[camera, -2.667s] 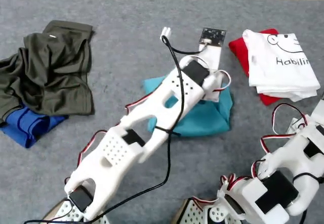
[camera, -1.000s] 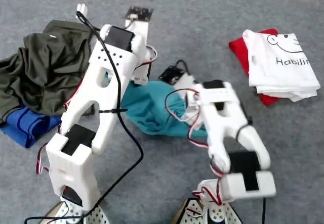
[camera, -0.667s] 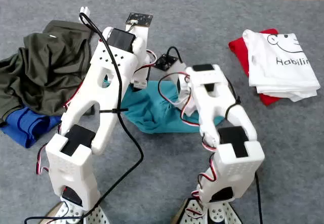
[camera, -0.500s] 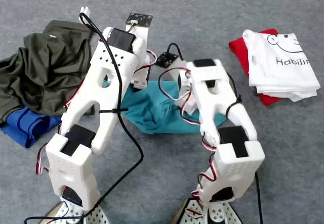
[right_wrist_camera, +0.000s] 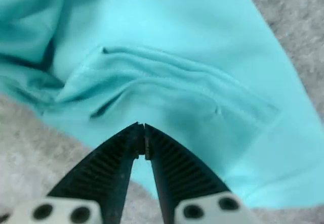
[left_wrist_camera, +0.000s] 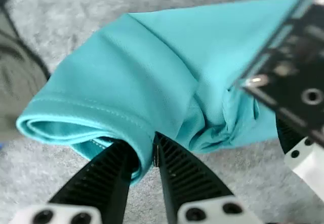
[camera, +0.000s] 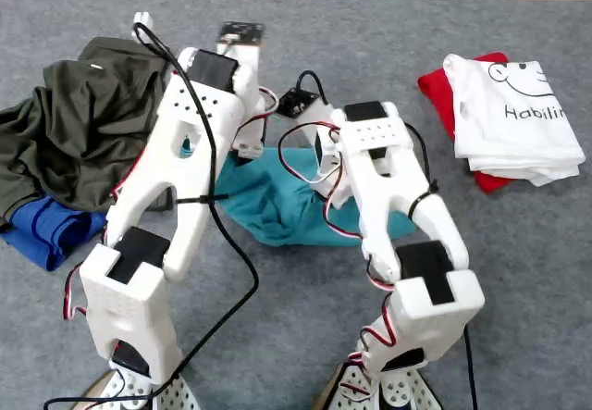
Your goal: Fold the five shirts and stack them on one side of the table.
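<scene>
The crumpled teal cotton shirt (left_wrist_camera: 167, 77) lies right under both grippers, on the grey felt-covered table (camera: 527, 271); the left gripper (left_wrist_camera: 153, 145) is clamped on the shirt's rolled, stitched hem, cloth bulging beyond its fingertips; the right gripper (right_wrist_camera: 141, 133) has its jaws pressed together over smoother cloth, just short of a creased seam; whether it has caught cloth cannot be told; the shirt is bunched and wrinkled.

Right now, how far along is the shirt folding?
Done: white shirt folded atop the red shirt. In hand: teal shirt, pinched by the left gripper, right gripper shut over it. Remaining: olive shirt and blue shirt, heaped unfolded.
</scene>
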Robot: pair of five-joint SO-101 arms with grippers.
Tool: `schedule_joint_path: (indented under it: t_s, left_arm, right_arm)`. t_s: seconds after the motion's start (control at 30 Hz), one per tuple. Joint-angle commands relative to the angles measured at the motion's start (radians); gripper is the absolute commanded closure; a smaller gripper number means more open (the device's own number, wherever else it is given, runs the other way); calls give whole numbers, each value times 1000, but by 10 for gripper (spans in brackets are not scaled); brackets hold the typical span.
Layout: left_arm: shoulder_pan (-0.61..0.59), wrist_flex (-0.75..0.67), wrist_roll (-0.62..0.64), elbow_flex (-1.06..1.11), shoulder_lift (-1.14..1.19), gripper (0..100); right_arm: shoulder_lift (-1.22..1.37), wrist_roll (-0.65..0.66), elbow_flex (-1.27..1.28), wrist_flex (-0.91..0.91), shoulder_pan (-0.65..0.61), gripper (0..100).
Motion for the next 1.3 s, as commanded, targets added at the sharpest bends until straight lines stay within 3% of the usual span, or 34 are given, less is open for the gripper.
schedule_joint_path:
  t_s: [0.0,0.33,0.67,1.07,1.27]
  left_arm:
    - [-25,6,63,-12,-70,980]
    - [-17,6,75,-12,-70,980]
    - [-25,6,69,-12,-70,980]
    - [-26,6,72,-2,-243,980]
    - [-26,6,74,-2,-252,980]
  right_arm:
    - [42,-32,-54,-51,-12,994]
    - [219,-37,-131,-54,59,994]
    - [113,-31,-236,55,68,994]
    - [102,-81,-196,23,-79,994]
    - [220,-101,-203,-54,-65,994]
